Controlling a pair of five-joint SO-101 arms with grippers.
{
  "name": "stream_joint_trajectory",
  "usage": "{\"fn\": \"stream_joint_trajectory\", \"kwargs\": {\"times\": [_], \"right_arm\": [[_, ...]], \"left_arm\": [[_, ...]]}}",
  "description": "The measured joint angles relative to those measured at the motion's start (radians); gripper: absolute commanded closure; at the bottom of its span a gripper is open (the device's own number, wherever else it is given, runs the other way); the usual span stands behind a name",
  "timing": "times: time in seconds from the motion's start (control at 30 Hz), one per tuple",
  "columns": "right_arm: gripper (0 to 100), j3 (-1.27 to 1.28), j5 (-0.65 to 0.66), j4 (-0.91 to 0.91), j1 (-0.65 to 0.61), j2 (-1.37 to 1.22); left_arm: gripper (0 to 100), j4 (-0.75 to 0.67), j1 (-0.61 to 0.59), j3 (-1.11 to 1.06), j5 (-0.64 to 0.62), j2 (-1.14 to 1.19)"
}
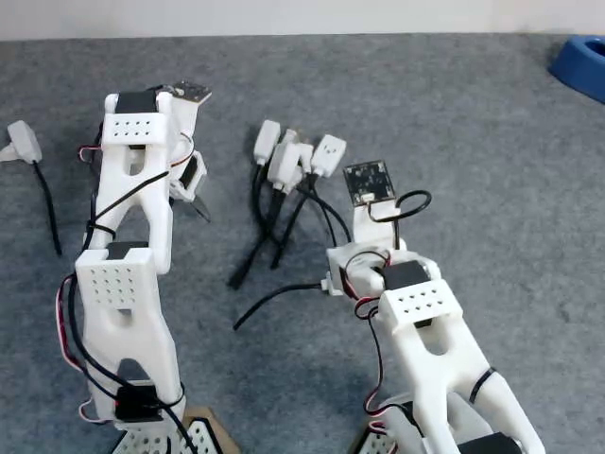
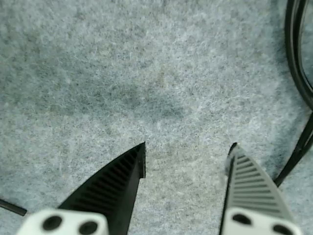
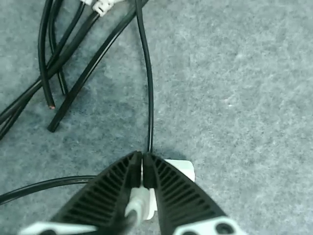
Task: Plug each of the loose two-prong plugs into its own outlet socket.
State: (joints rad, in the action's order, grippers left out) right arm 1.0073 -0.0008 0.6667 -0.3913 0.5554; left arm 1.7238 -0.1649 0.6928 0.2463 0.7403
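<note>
In the high view, the left gripper (image 1: 197, 194) hangs over grey carpet (image 1: 492, 170). A cluster of white plugs and sockets (image 1: 293, 156) lies to its inner side, between the two arms. A lone white plug (image 1: 23, 142) lies well apart on its outer side. The right gripper (image 1: 332, 278) sits low, just short of that cluster, with a held white plug (image 1: 326, 282) at its tip.

In the left wrist view, the left gripper's fingers (image 2: 122, 181) stand apart over bare carpet and hold nothing. Black cords (image 2: 297, 73) pass beside one finger.

In the right wrist view, the right gripper's fingertips are pressed together, clamped on the held white plug. Its black cord (image 3: 146, 88) runs straight ahead from the fingertips, and more cord ends (image 3: 63, 63) lie ahead to one side.
</note>
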Motion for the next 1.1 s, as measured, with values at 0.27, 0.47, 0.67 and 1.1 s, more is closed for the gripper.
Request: {"fn": "stream_joint_trajectory", "kwargs": {"times": [0.27, 0.47, 0.67, 1.1], "right_arm": [[99.2, 0.048, 0.005, -0.015, 0.000, 0.014], [99.2, 0.041, 0.005, 0.057, 0.000, 0.015], [99.2, 0.040, 0.008, 0.071, -0.003, 0.015], [88.6, 0.015, 0.012, 0.129, -0.005, 0.003]], "left_arm": [[73, 0.000, 0.000, 0.000, 0.000, 0.000], [73, 0.000, 0.000, 0.000, 0.000, 0.000], [73, 0.000, 0.000, 0.000, 0.000, 0.000], [73, 0.000, 0.000, 0.000, 0.000, 0.000]]}}
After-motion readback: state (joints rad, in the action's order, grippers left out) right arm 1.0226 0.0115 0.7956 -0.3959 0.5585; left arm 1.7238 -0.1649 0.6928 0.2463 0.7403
